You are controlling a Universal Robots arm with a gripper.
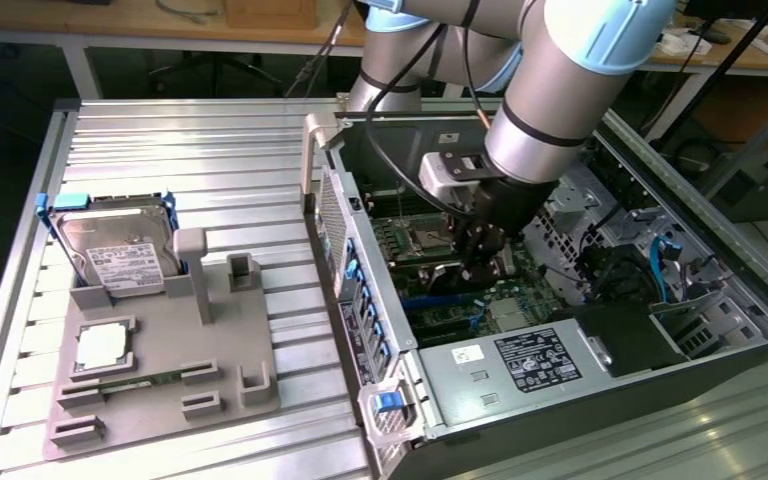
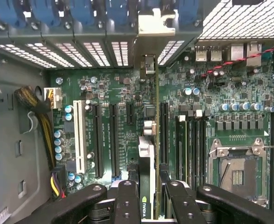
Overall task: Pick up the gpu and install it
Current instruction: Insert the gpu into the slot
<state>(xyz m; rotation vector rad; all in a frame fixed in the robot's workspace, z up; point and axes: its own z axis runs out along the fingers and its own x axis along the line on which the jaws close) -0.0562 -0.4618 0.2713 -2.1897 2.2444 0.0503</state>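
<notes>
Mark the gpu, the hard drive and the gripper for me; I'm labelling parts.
gpu (image 2: 147,186): wrist view, its edge between the fingers.
hard drive (image 1: 124,250): exterior view, its white label.
gripper (image 2: 148,198): wrist view, midway between fingertips, opening around the gpu.

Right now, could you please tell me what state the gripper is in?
Gripper: opening, letting go of the gpu, which stands edge-on at the motherboard slots inside the computer case.

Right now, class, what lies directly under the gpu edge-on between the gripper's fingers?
Under the gpu, between the gripper's fingers, lies the green motherboard with its row of long black expansion slots. The strip of board directly below the card's edge is covered by the card itself.
</notes>
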